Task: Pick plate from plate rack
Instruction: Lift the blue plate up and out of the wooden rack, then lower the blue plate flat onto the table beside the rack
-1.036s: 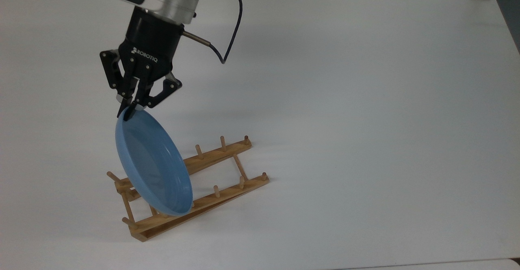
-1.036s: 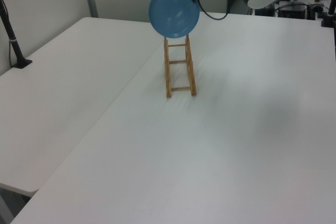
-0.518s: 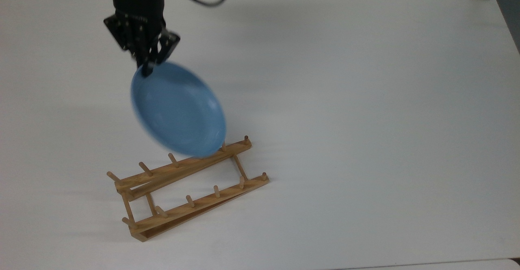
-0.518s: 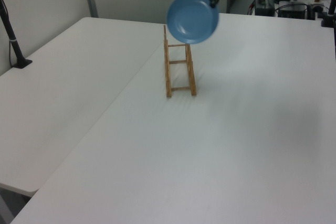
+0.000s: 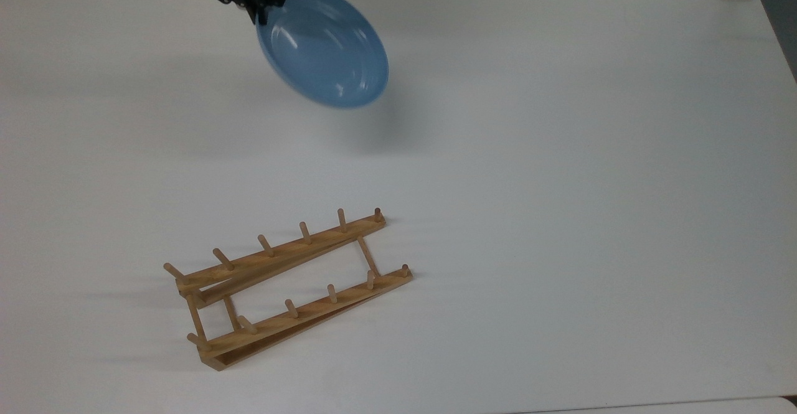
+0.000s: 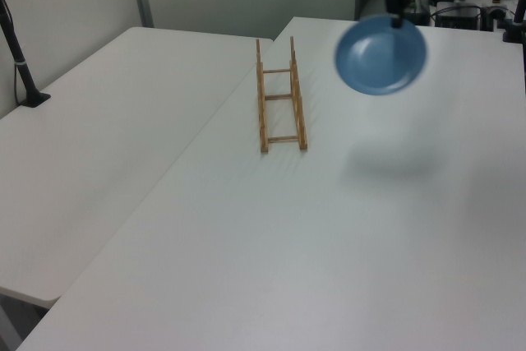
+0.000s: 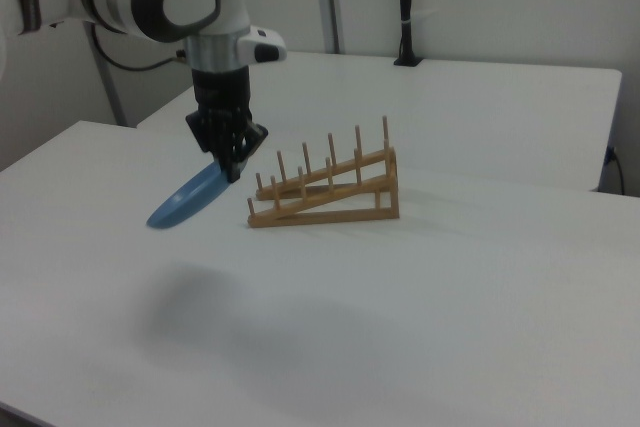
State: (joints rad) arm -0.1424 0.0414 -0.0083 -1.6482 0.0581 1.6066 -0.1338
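Plate (image 5: 324,47) held by its rim in the closed fingers of the gripper (image 5: 260,4), hanging tilted in the air above the surface (image 5: 560,183), well apart from the rack (image 5: 286,289). The rack's slots hold nothing.

Handling, judged: light, stiff, glossy plastic-looking, so likely slippery. One pinch on the edge leaves the whole disc cantilevered; it may pivot or slide between the pads. Raised rim is the only practical hold. Unlikely to break if dropped.
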